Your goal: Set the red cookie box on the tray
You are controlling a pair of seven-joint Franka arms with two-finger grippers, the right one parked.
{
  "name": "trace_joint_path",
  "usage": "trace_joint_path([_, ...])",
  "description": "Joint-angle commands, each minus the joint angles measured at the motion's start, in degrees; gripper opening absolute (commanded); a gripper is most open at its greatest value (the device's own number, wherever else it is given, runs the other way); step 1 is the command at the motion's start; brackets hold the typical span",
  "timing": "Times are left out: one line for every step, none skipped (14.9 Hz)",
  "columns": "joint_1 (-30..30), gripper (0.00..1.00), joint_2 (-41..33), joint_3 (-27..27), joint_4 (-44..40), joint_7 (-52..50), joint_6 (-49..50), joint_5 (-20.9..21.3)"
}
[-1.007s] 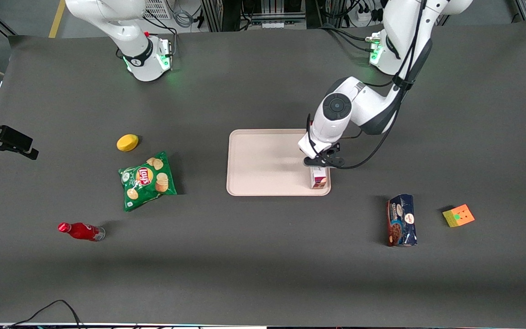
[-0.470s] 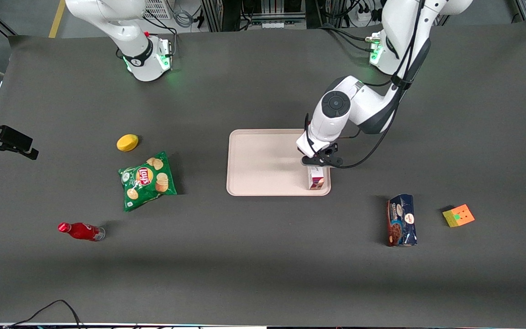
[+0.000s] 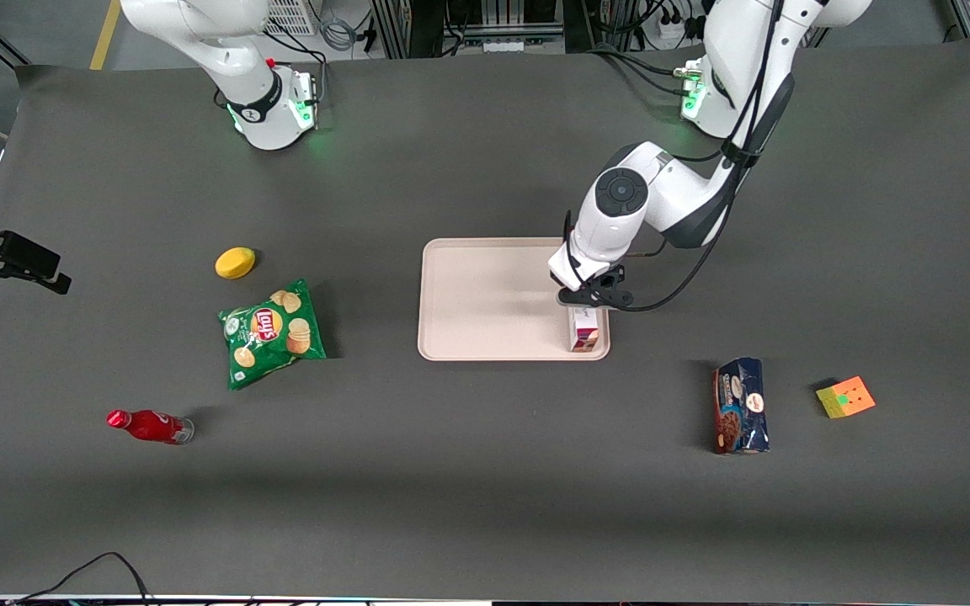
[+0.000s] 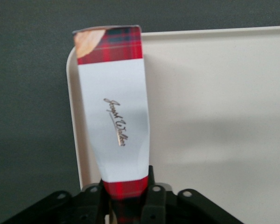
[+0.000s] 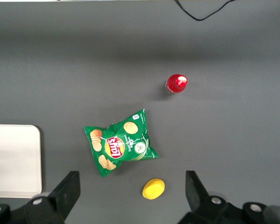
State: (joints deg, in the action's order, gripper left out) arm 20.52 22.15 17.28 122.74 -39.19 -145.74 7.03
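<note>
While the arm's wrist sits a touch farther to the right than it did half a second ago, close to where it was a second ago, little else on the table has shifted. The gripper (image 3: 588,301) hangs over the corner of the tray (image 3: 485,303) nearest the front camera at the working arm's end, and its two fingers (image 4: 151,198) are around one end of the red cookie box (image 3: 585,329). The box lies lengthwise along the tray's right side, one end in that corner, close against the tray's raised rim; whether it bears on the tray floor or hangs just above it cannot be told.

From the wrist, the box (image 4: 115,116) shows a long white face with a slanted gold signature, dark red plaid bands at both ends, and part of a cookie picture at the end away from the gripper. The pale pink tray (image 4: 214,116) spreads out beside it.

From the front, the wrist and gripper cover the box's far end, so only its near half shows, and the small print there is too fine to read. In the wrist view the end between the fingers is cut off by the black gripper body.

Elsewhere lie a blue cookie packet (image 3: 739,406), a colour cube (image 3: 845,397), a green chip bag (image 3: 271,333), a lemon (image 3: 235,263) and a red bottle (image 3: 151,427).
</note>
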Motion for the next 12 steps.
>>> trace_joint_path([0.6, 0.85, -0.5, -0.5, 0.4, -0.8, -0.8, 0.9])
trace_joint_path([0.6, 0.99, -0.5, -0.6, 0.4, -0.8, -0.8, 0.9])
trace_joint_path([0.5, 1.00, -0.7, -0.6, 0.3, -0.8, -0.7, 0.9])
trace_joint_path([0.5, 1.00, -1.1, -0.7, 0.0, -0.9, 0.1, 0.8])
trace_joint_path([0.4, 1.00, -2.1, -1.4, -0.4, -0.8, 0.8, 0.8])
trace_joint_path([0.1, 1.00, -3.5, -1.9, -1.0, -0.3, 1.9, 0.5])
trace_joint_path([-0.3, 1.00, -5.0, -2.3, -2.2, 1.7, 4.6, -0.2])
trace_joint_path([-1.0, 1.00, -6.3, -3.0, -4.0, 3.4, 8.2, -1.8])
trace_joint_path([-2.0, 1.00, -7.9, -3.4, -6.0, 5.2, 12.3, -4.6])
trace_joint_path([-3.6, 1.00, -9.6, -4.0, -7.8, 8.1, 16.1, -7.4])
trace_joint_path([-5.5, 1.00, -11.4, -4.7, -9.0, 11.4, 19.2, -9.3])
trace_joint_path([-7.6, 1.00, -14.0, -5.5, -9.2, 13.9, 21.6, -10.2])
